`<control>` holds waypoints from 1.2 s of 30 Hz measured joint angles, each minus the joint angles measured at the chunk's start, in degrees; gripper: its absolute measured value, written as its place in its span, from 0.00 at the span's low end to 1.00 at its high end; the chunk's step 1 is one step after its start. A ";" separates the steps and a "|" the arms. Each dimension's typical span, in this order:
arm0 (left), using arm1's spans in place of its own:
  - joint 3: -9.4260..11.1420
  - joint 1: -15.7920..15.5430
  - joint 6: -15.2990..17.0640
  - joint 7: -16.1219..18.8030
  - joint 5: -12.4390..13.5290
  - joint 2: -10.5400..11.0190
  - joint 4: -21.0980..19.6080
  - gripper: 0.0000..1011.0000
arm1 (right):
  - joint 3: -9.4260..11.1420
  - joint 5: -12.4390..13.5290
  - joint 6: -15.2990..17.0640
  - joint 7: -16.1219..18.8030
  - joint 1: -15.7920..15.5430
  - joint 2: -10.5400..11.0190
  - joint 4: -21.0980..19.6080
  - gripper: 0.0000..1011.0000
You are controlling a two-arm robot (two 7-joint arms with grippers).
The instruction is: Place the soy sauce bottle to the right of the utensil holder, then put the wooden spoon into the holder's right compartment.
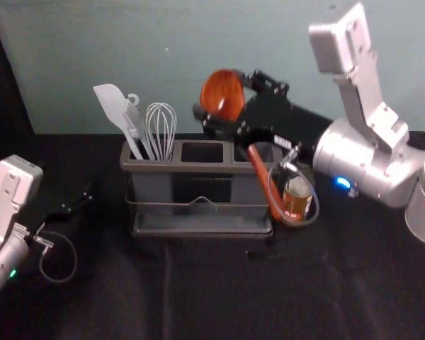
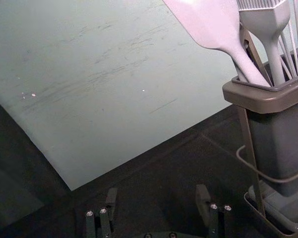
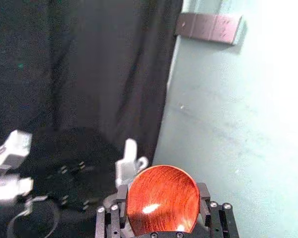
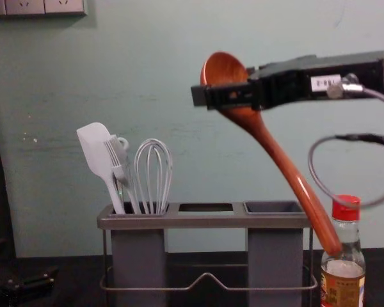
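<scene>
The right gripper (image 1: 225, 95) has its black fingers clamped on either side of the bowl of the wooden spoon (image 4: 285, 162), above the right part of the utensil holder. The spoon is glossy, reddish-brown wood with visible grain, its deep, rounded bowl raised and its smooth, tapering handle slanting down and to the right. In the chest view, the blunt handle end crosses in front of the soy sauce bottle (image 4: 344, 283), overlapping its shoulder.

The bottle stands upright just to the right of the utensil holder (image 4: 208, 221). It is clear glass with a ribbed red cap and a gold-and-brown label around its body. The holder has a smooth grey-brown rim with rounded corners, dark grey cups, a thin wire frame bent to a peak at the front, and a shallow tray beneath. Its left compartment holds a pale, flat-bladed spatula (image 4: 96, 151), a grey brush (image 2: 263, 22) with a ridged head and a whisk (image 4: 153, 173) of looped wires.

At the far left, the left gripper (image 1: 82, 200) is parked low over the black cloth (image 1: 198, 304), fingers apart. Behind rises a pale grey-green wall (image 4: 179, 45) with faint scuffs.
</scene>
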 joint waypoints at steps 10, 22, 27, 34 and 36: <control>0.00 0.00 0.00 0.00 0.00 0.00 0.00 1.00 | -1.63 -1.18 -4.02 -2.22 5.56 -1.95 6.44 0.83; 0.00 0.00 0.00 0.00 0.00 0.00 0.00 1.00 | -3.07 -3.38 -6.29 -4.04 10.43 -4.97 13.57 0.83; 0.00 0.00 0.00 0.00 0.00 0.00 0.00 1.00 | -3.57 -4.36 -6.57 -4.20 11.92 -5.89 16.09 0.83; 0.00 0.00 0.00 0.00 0.00 0.00 0.00 1.00 | -3.87 -5.50 -6.42 -4.57 13.28 -7.18 18.92 0.83; 0.00 0.00 0.00 0.00 0.00 0.00 0.00 1.00 | -3.90 -5.60 -6.40 -4.54 13.58 -7.40 19.55 0.83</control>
